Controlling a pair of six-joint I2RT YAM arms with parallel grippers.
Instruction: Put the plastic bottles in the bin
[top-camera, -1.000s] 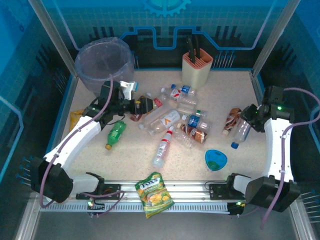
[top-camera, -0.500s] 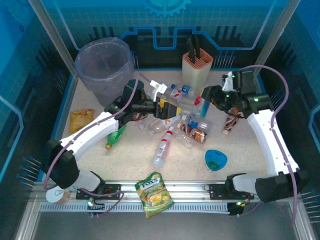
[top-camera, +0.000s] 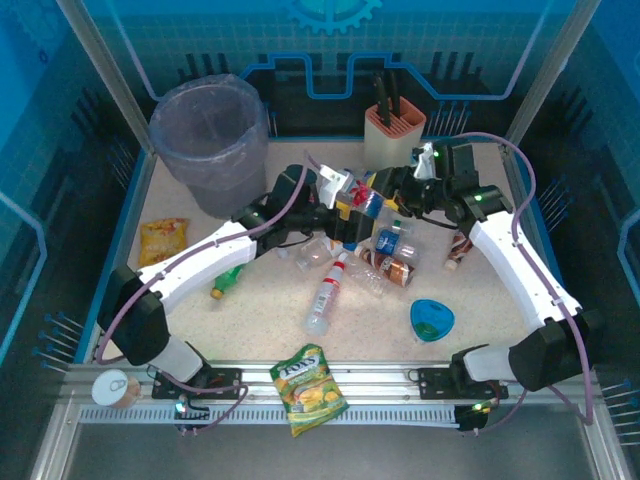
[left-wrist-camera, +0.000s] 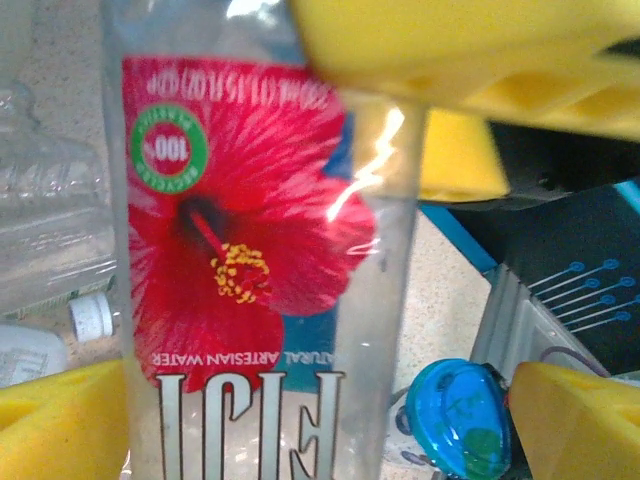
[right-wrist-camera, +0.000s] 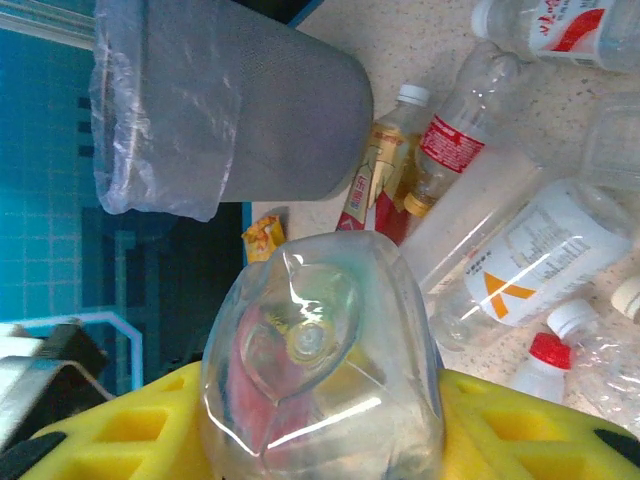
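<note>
The right hand (right-wrist-camera: 320, 440) is clamped on a clear Fiji water bottle (left-wrist-camera: 250, 250) with a red hibiscus label. Its yellow fingers (right-wrist-camera: 130, 430) press both sides of the bottle, whose end faces the wrist camera. The left hand (left-wrist-camera: 320, 420) is open, with its yellow pads (left-wrist-camera: 60, 425) set wide on either side of the same bottle. One pad is just beside the label, and a clear gap separates the other from the bottle. In the overhead view the two hands meet over the middle of the far half of the surface (top-camera: 260, 300), to the right of the bin (top-camera: 215, 180) and just near of the peach knife holder (top-camera: 393, 135). The grey bin with its crinkled liner stands in the far left corner, well apart from the held bottle. More bottles lie loose on the surface below and nearby: a green one (top-camera: 230, 280) at the left, a clear red-capped one (top-camera: 325, 295) in the middle, a blue-labelled one (top-camera: 388, 243) and a brown-filled one (top-camera: 462, 245) at the right. A blue bowl (top-camera: 432, 320) sits near right.
</note>
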